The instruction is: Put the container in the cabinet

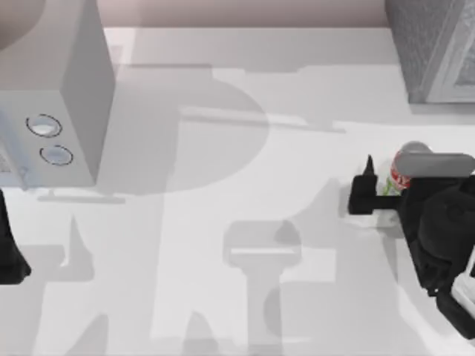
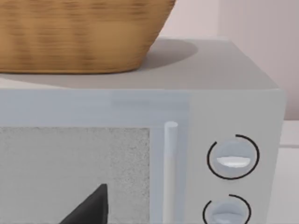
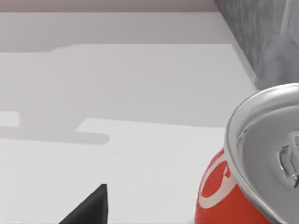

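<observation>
The right end effector [image 1: 378,185] sits low at the surface's [image 1: 223,222] right with fingers apart around the container [image 1: 404,167], seemingly ready to grip it, the cabinet [image 1: 430,44] beyond; the left arm rests parked at left.

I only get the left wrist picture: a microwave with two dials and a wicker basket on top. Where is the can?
Observer: The can is on the right side of the table in the top view, close beside the right claw.
Visitor: Is the cabinet anywhere near it?
Observer: The speckled grey cabinet sits at the top-right corner of the top view, apart from the can.
Visitor: And the arm whose camera I'm on?
Observer: The left claw hangs at the table's left edge, in front of the microwave.
</observation>
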Robot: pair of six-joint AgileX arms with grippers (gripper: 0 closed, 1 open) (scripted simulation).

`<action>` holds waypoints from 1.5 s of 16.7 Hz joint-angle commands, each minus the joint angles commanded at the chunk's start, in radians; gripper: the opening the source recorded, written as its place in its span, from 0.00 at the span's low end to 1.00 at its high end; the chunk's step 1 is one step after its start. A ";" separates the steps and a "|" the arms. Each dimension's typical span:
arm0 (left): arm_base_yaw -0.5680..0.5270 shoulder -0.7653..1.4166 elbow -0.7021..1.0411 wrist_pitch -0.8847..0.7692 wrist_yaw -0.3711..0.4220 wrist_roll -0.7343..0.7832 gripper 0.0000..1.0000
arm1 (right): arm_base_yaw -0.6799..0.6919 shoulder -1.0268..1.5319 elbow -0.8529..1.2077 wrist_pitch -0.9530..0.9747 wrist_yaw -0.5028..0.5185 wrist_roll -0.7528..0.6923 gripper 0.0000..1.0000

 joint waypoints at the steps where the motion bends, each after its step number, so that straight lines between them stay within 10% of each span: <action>1: 0.000 0.000 0.000 0.000 0.000 0.000 1.00 | -0.001 0.001 0.001 -0.001 -0.001 0.000 1.00; 4: 0.000 0.000 0.000 0.000 0.000 0.000 1.00 | -0.001 0.001 0.001 -0.001 -0.001 0.000 1.00; 17: 0.000 0.000 0.000 0.000 0.000 0.000 1.00 | -0.001 0.001 0.001 -0.001 -0.001 0.000 0.02; 25: 0.000 0.000 0.000 0.000 0.000 0.000 1.00 | -0.001 0.001 0.001 -0.001 -0.001 0.000 0.00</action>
